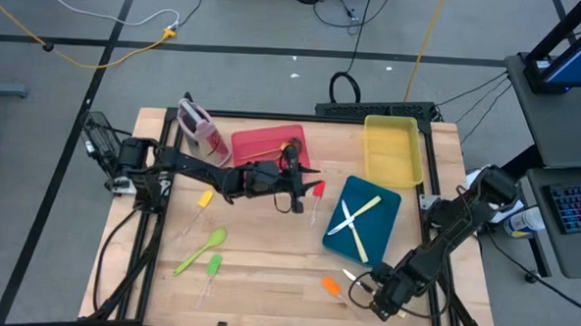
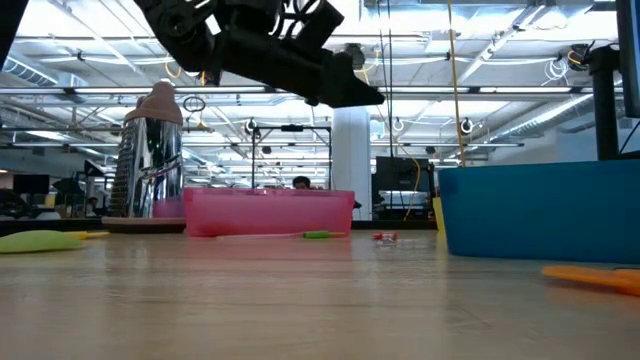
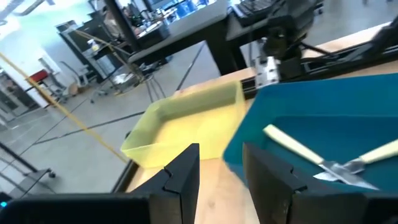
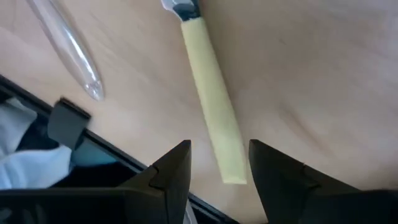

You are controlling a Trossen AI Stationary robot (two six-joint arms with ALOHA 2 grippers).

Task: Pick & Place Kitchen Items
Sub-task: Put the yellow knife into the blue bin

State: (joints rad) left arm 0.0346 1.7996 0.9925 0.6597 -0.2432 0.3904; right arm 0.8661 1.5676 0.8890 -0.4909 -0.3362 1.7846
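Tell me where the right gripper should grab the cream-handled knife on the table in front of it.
Probably mid-handle, from straight above. The knife lies flat on the table, so only a top-down pinch across its slim, straight handle suits; the blade is thinner. The right gripper is open, with the handle's end between its fingers.

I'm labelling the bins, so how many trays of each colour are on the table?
red tray: 1
yellow tray: 1
blue tray: 1
Total: 3
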